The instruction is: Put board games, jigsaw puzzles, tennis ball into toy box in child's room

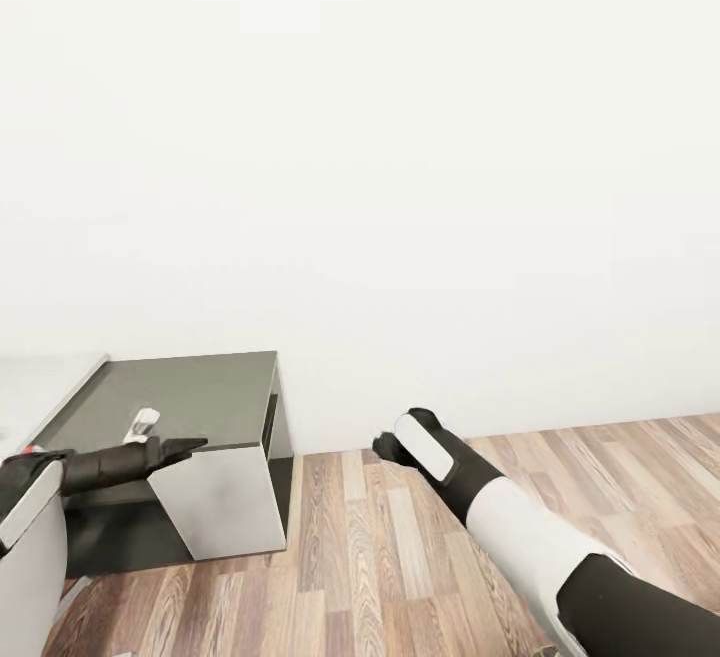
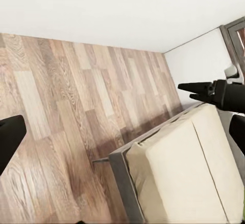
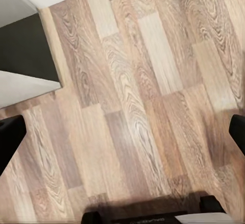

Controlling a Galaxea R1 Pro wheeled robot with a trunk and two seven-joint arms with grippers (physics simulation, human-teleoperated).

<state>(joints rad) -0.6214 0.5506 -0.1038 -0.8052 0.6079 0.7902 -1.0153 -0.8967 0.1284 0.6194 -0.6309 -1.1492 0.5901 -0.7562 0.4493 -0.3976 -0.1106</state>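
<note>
The left gripper [image 1: 190, 447] hovers over the table's [image 1: 200, 392] dark side unit.

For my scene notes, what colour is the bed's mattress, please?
Beige mattress, clearest in the left wrist view.

Cut off at the head view's left edge: the white top of the table [image 1: 40, 382], leaving just a corner beside its dark grey side unit [image 1: 180, 397]. Bed [image 2: 189, 173] cropped by the left wrist picture's lower and right edges. Left gripper [image 1: 190, 449] seen side-on as 1 dark point, jaw gap impossible to judge. Right gripper [image 1: 385, 447] foreshortened, fingers indistinct.
</note>
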